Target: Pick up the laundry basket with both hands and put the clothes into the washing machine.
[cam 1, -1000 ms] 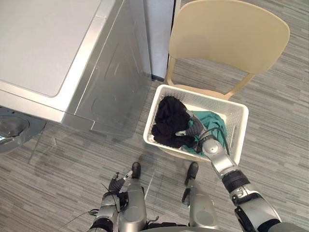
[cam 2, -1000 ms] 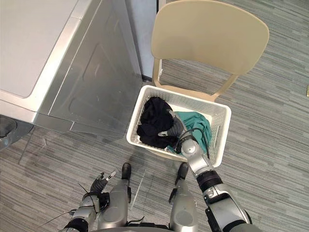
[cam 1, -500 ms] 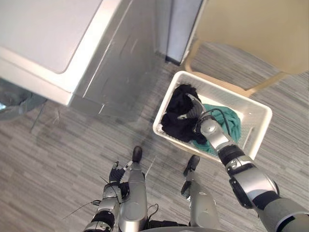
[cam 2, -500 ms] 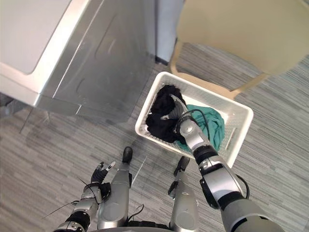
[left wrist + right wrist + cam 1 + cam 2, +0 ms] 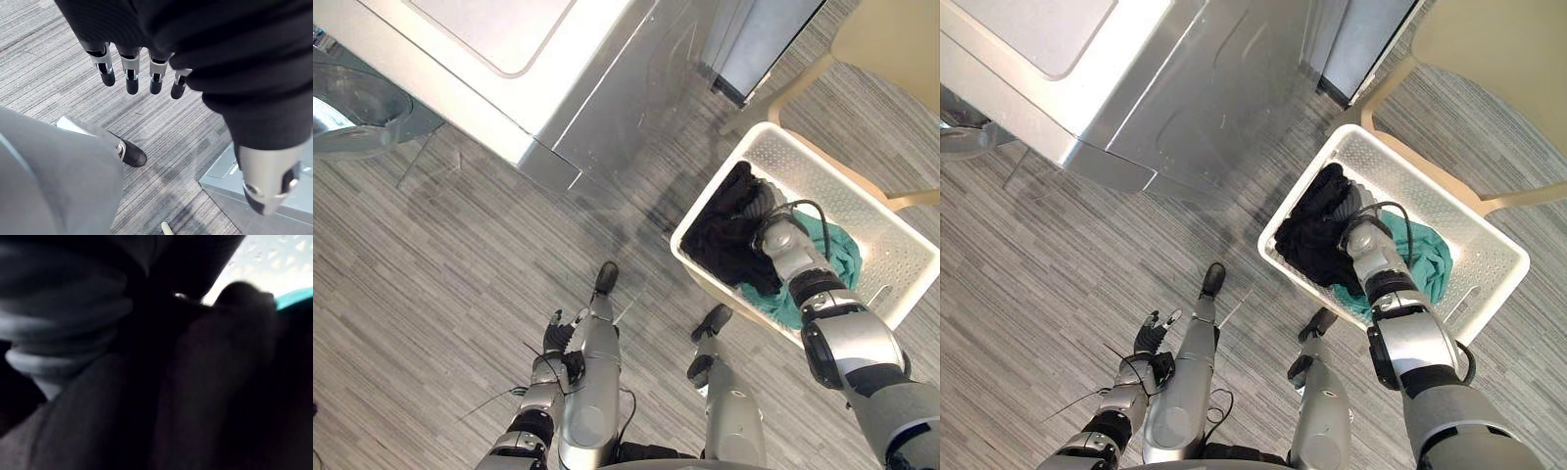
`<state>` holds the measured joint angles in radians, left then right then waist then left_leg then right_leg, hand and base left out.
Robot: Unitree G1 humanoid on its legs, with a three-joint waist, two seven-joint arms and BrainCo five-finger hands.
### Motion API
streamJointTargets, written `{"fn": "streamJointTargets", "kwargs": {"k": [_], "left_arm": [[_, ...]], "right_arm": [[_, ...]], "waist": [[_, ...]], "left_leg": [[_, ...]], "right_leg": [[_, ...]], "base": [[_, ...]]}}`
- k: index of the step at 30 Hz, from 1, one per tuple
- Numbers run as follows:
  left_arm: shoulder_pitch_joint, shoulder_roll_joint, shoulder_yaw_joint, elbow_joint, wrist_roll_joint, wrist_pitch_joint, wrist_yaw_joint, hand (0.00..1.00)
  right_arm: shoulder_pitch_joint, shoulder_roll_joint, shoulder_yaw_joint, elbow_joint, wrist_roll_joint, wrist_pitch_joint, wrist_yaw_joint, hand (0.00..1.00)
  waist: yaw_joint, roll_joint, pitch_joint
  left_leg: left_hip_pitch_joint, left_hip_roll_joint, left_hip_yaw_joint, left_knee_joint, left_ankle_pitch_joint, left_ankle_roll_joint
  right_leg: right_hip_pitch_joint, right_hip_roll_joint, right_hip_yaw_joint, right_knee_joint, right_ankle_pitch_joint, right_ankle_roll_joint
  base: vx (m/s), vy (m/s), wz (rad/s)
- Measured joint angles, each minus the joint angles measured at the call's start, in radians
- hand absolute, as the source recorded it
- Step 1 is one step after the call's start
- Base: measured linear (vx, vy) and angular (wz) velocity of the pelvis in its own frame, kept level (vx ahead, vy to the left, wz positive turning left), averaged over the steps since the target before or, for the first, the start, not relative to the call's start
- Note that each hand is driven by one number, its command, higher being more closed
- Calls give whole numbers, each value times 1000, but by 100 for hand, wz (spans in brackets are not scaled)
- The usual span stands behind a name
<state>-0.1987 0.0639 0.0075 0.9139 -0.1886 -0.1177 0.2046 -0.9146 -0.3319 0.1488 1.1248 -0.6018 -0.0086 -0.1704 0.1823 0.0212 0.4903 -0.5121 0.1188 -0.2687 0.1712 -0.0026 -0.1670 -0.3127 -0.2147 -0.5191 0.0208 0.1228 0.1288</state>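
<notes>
Silver fingers (image 5: 131, 81) of the left hand (image 5: 555, 341) hang straight and slightly spread, low by the robot's side, holding nothing above the grey striped floor (image 5: 440, 284). Further out on the robot's right, the white laundry basket (image 5: 891, 257) stands with neither hand on its rim. Its end towards the washing machine is piled with black clothes (image 5: 720, 235), and a teal garment (image 5: 837, 257) lies just beside them, touching. The right hand (image 5: 762, 217) reaches down into the basket and is pressed into the black clothes; its fingers are buried in the cloth, so I cannot tell whether they are closed on anything. A beige chair (image 5: 891, 39) stands directly under the basket, its frame touching the far rim. Across the floor on the robot's left stands the washing machine (image 5: 509, 59), well apart from the basket, with its round glass door (image 5: 357, 108) swung open.
</notes>
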Motion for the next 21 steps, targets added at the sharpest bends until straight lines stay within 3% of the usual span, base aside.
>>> {"fn": "streamJointTargets", "kwargs": {"k": [4, 9, 13, 18, 21], "left_arm": [[0, 0, -2, 0, 0, 5, 15, 0], [3, 4, -15, -17, 0, 8, 16, 0], [35, 10, -15, -22, 3, 23, 14, 0], [118, 35, 46, -8, 9, 37, -7, 0], [168, 37, 132, 4, 25, 57, -28, 0]], "right_arm": [[21, 11, 34, 1, -5, 24, 2, 100], [71, 10, -4, -27, 90, 50, 2, 100], [131, -9, -117, -235, 132, 96, -21, 100], [327, 24, -272, -557, 189, 102, -70, 100], [457, 67, -385, -675, 245, 104, -99, 100]], "waist": [[0, 0, 0], [0, -11, 6], [-19, -15, 4], [-63, -82, -90], [-69, -116, -180]], "left_leg": [[47, 5, 19, -1, 0, 0], [131, 18, 61, -35, 0, 0], [245, 36, 129, -73, 1, 2], [329, 38, 157, -137, 13, 3], [374, 37, 181, -156, 13, 3]], "right_leg": [[35, 1, 12, -2, -2, -2], [79, 1, 51, -3, -1, -3], [132, 6, 106, 1, -1, -3], [183, 9, 123, -26, 0, -3], [218, 9, 134, -52, 1, 0]], "base": [[0, 3, -10], [-29, 9, -18], [-65, -3, -39], [19, 1, -12], [83, -2, -11]]}}
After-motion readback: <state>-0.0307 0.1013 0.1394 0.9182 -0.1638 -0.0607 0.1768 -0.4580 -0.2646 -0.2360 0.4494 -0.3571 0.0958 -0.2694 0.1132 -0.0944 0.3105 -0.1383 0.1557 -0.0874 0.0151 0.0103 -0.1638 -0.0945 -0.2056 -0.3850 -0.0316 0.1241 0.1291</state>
